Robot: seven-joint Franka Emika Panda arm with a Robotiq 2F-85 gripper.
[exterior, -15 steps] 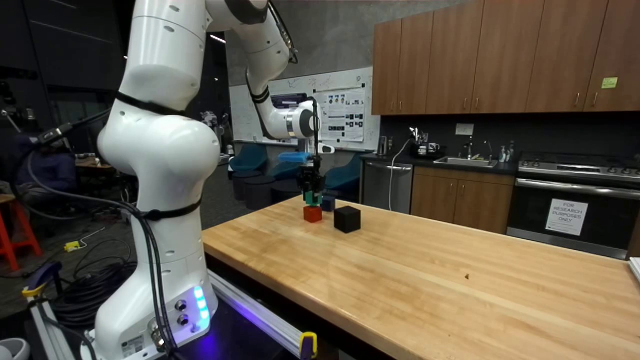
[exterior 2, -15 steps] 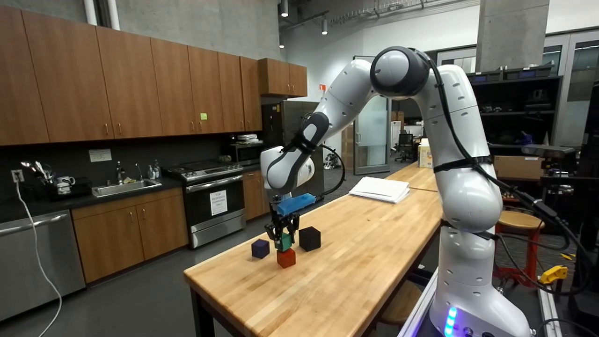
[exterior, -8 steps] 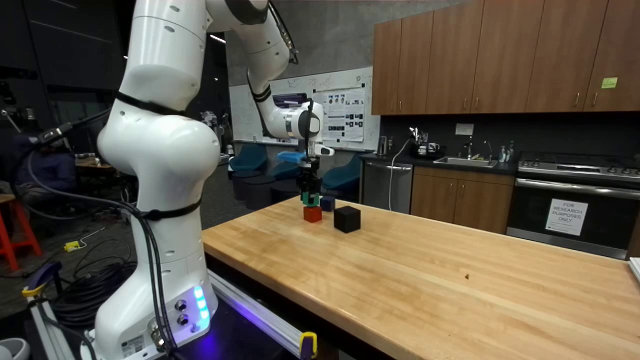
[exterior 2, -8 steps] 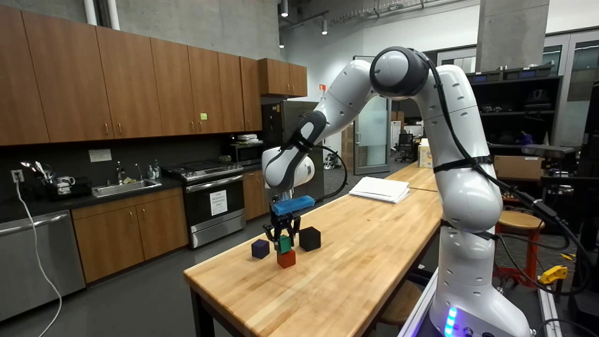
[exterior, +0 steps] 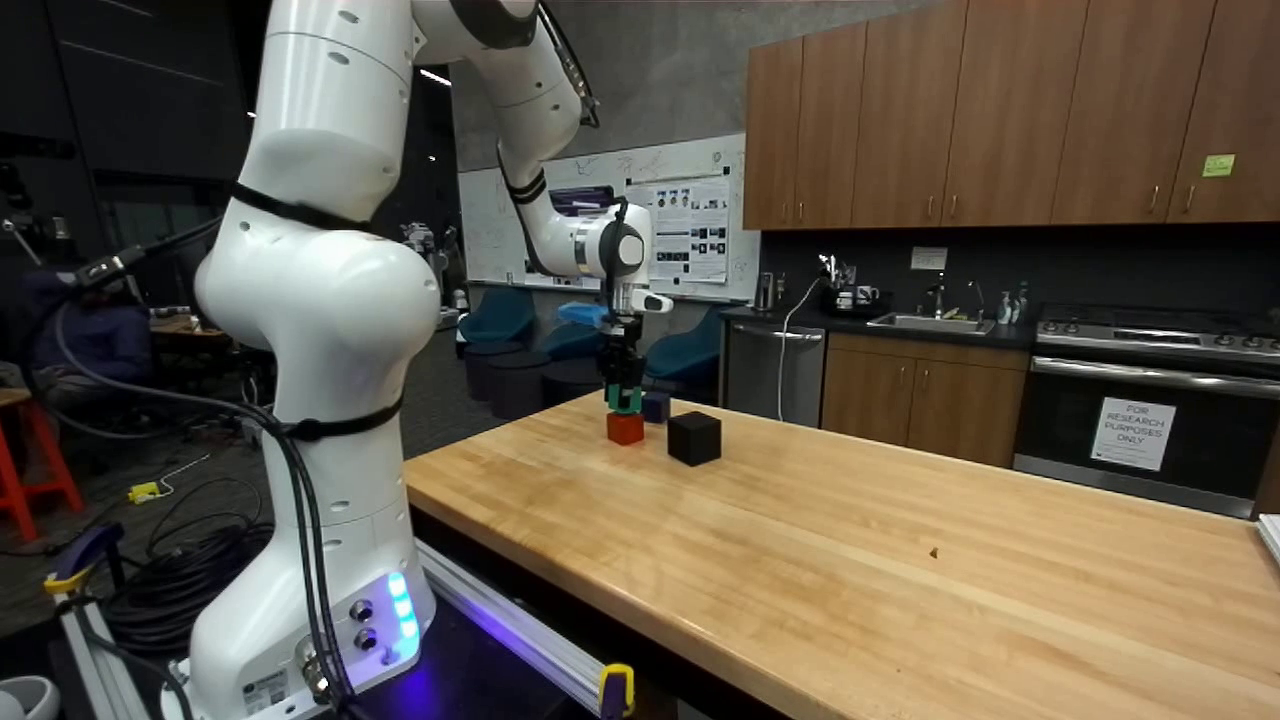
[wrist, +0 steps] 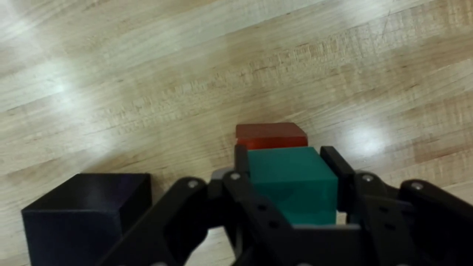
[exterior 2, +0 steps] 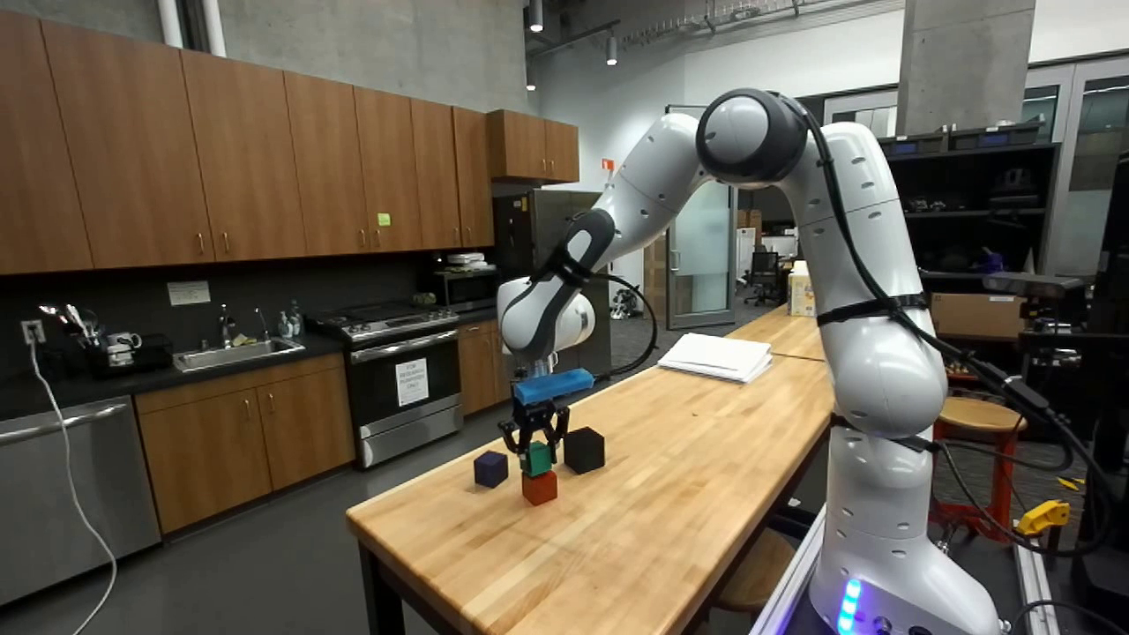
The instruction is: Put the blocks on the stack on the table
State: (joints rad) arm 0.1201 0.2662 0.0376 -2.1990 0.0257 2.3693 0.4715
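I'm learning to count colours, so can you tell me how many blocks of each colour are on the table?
Red block: 1
Green block: 1
Black block: 1
Dark purple-blue block: 1
Total: 4

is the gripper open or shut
The gripper is shut on the green block: in the wrist view, its fingers lie against opposite sides of it.
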